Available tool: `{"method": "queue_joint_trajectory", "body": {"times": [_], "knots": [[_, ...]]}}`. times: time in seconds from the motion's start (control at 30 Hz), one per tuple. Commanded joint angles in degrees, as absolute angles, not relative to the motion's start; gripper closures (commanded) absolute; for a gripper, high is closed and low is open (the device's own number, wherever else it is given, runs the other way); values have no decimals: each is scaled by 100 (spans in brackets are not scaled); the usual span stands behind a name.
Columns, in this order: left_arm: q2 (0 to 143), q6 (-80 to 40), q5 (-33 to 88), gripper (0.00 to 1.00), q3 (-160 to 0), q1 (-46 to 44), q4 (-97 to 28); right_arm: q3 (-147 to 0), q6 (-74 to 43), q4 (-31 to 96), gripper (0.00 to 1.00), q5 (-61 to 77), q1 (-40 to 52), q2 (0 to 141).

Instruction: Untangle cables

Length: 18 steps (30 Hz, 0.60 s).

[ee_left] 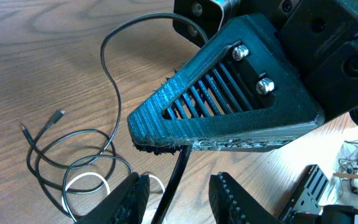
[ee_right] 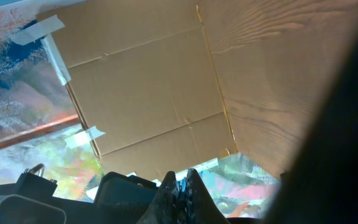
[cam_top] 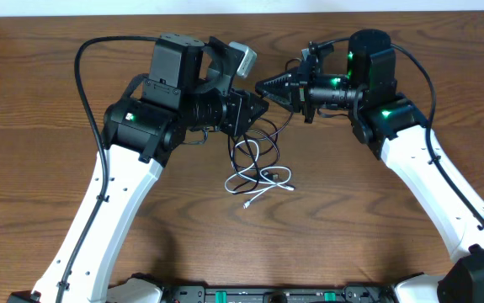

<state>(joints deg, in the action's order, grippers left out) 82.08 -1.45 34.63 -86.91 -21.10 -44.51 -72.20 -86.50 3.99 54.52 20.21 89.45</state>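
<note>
The cables [cam_top: 254, 160] lie in a loose pile of black loops on the wooden table, with the white cable [cam_top: 268, 180] at the pile's front. In the left wrist view the black loops [ee_left: 73, 155] and the white cable [ee_left: 82, 180] lie at lower left. My right gripper [cam_top: 264, 86] is shut; its tip [ee_left: 160, 146] holds a black cable strand [ee_left: 174, 186] that hangs down from it. My left gripper [cam_top: 258, 108] is open, and its jaws [ee_left: 179, 186] stand on either side of that strand without touching it. In the right wrist view the shut fingers [ee_right: 180, 186] hide the strand.
A second thin black strand [ee_left: 107, 68] rises from the pile and passes behind my right gripper. A cardboard panel [ee_right: 147, 87] stands beyond the table. Both arms meet above the table's far middle, over the pile.
</note>
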Motion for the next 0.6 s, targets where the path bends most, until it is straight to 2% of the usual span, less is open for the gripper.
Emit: {"method": "queue_joint_trajectory", "body": {"times": [0.0, 0.33, 0.57], "knots": [[8200, -104, 3579, 66, -8659, -2095, -4427, -7229, -8674, 386, 98, 5616, 2034, 8838], [8200, -102, 3579, 70, -8656, -2097, -4471, -7229, -8676, 381, 99, 5634, 2034, 8838], [8221, -106, 3579, 79, -8648, -2097, -4471, -7229, -8674, 386, 98, 5631, 2036, 8838]]}}
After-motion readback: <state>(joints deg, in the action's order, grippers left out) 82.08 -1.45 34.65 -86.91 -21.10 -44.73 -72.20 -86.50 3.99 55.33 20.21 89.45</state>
